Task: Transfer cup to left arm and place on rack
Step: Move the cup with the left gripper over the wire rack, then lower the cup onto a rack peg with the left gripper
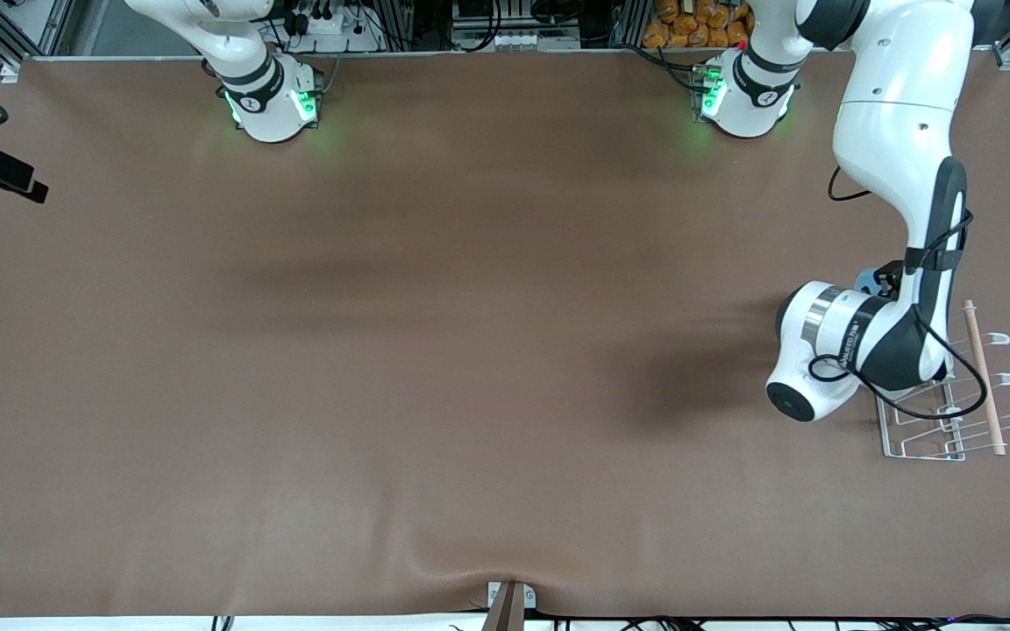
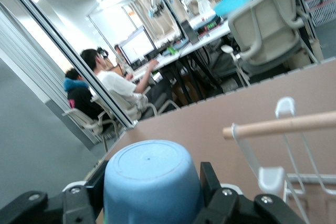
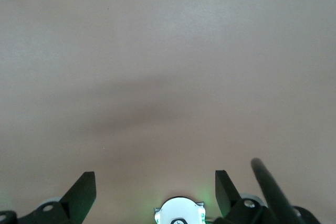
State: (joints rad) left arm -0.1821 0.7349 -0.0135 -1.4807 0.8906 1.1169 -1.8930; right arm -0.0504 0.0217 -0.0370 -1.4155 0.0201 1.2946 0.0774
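Left wrist view shows the left end effector [image 2: 152,203] clamped on the cup [image 2: 152,182]: the black fingers [image 2: 210,182] press on both sides of the light-blue cup, and its closed base faces the camera. Just beside it is the rack [image 2: 286,177], with its wooden rod [image 2: 283,125] and white wire prongs above the brown bench [image 2: 210,124].

In the front view the left arm [image 1: 899,131] reaches down from its base to the rack [image 1: 952,421], which lies at the left arm's end of the bench [image 1: 382,350]. Only a small piece of the cup [image 1: 864,280] is seen beside the wrist, beyond the rack's far end and to its left.

The right arm waits. In the right wrist view the right end effector [image 3: 155,192] hangs over bare bench [image 3: 168,51], with its fingers [image 3: 81,192] apart and nothing between them.
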